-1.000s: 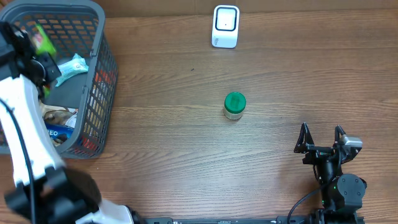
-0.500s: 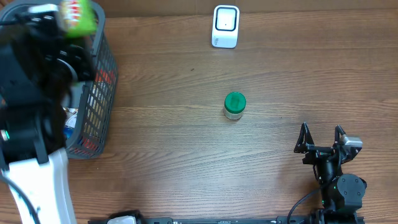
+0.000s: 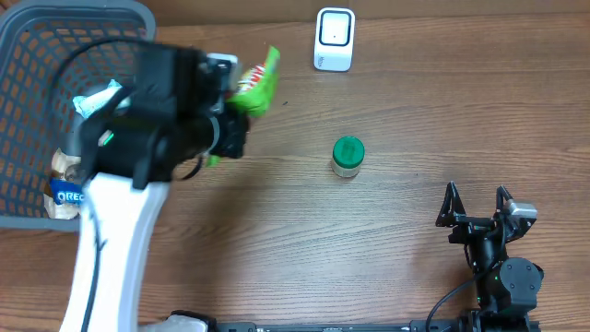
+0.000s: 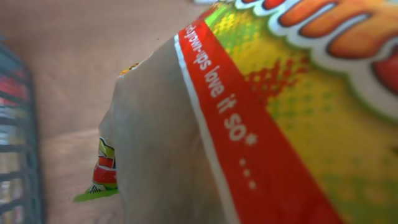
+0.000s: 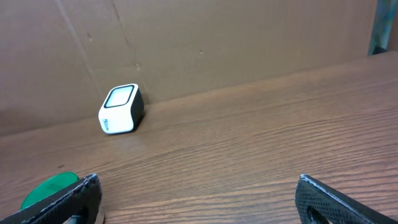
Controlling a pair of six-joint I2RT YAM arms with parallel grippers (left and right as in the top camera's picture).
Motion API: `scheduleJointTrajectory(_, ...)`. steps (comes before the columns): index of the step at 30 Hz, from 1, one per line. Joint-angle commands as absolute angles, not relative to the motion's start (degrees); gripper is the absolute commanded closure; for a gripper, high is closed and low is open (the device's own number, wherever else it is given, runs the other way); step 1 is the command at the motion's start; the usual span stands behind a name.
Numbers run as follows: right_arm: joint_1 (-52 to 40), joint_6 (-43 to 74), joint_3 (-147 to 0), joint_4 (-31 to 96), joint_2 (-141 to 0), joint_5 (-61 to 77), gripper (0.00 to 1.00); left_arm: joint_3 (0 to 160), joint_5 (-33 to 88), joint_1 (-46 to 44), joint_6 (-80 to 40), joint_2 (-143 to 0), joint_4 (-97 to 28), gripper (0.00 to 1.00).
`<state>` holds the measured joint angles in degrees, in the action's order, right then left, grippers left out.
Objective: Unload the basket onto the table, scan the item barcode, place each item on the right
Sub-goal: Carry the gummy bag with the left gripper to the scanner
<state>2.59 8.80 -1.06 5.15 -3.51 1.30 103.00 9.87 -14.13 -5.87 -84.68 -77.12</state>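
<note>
– Over the far-left part of the surface (image 3: 277, 249), what is there, biggest first?

– Basket (image 3: 74, 7) in the far-left corner, with other packets inside. The left arm (image 3: 115, 240) reaches out beside it, and its gripper (image 3: 238, 103) pinches a green snack bag (image 3: 259, 79), held up off the wood between the basket and the scanner (image 3: 334, 39).

– And the scanner?

– At the far edge, about the middle, window towards me. The bag is not over it yet. A green-lidded jar (image 3: 348, 154) stands mid-surface, nearer than the scanner. The right gripper (image 3: 477, 205) sits near the right front corner, spread wide and holding nothing.

– What could spoil the scan?

– I'd judge the bag itself. It is limp foil held by one part, so it may swing, fold or crumple and hide the code. The wrist view shows the bag's printed front and a plain grey part; I cannot find the barcode, so the wrong face may meet the window. A thin pinch on slick foil could slip. A low sweep could also nudge the scanner, or knock the jar over.
</note>
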Motion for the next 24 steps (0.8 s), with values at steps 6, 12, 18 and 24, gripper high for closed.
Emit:
scheduleJointTrajectory(6,2.59,8.99,-0.47,4.73,-3.53,1.58,0.00,103.59,9.69,-18.81,-8.82,-100.62,-76.71,0.96)
scheduleJointTrajectory(12,2.59,8.99,-0.47,4.75,-3.53,1.58,0.00,101.34,8.34,-22.11,-11.79,-112.49,-74.32,0.96)
scheduleJointTrajectory(18,2.59,8.99,-0.47,4.75,-3.53,1.58,0.00,95.44,5.82,-23.57,-16.43,-118.83,-64.82,0.96)
scheduleJointTrajectory(24,2.59,8.99,-0.47,4.75,-3.53,1.58,0.00,94.28,5.52,-23.66,-16.75,-120.31,-59.59,0.94)
